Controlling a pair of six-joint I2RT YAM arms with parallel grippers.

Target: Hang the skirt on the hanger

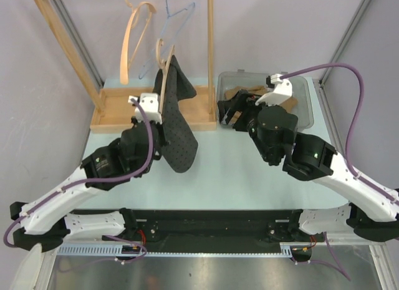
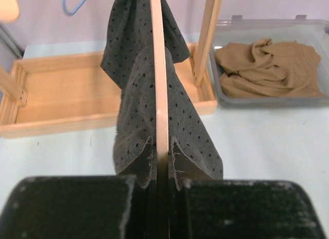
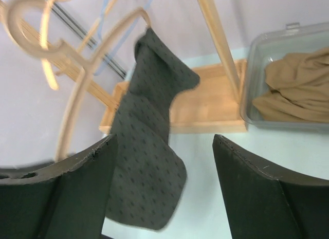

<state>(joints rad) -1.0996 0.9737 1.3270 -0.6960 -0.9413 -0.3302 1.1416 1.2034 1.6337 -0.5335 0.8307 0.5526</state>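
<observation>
**Top view.** Left gripper (image 1: 159, 115) was clamped on the hanger (image 1: 164, 75), just in front of the wooden rack (image 1: 209, 47). The skirt (image 1: 179, 137), dark grey and dotted, lay draped over the hanger, with its lower end hanging in front of the rack's tray. Right gripper (image 1: 228, 113) stood with jaws wide apart and held nothing. It was just right of the rack, over the left part of the clear bin (image 1: 307, 100).

**Left wrist view.** The hanger ran edge-on between the closed fingers, with skirt cloth falling on both sides of it. A tan cloth (image 2: 267, 67) lay in the bin, right of the rack.

**Right wrist view.** Nothing sat between the fingers. The skirt hung left of the rack's post, apart from them.

**Judgement.** The drape looked done, with hanging on the rack likely next. To do that well, keep the left grip firm and the hanger level so the cloth does not slide off. Keep the right fingers clear of the hem.

**Surroundings.** The table (image 1: 249, 184) was pale, smooth and matt in front of the rack. The walls (image 1: 280, 22) behind the rack were plain lilac-grey.
</observation>
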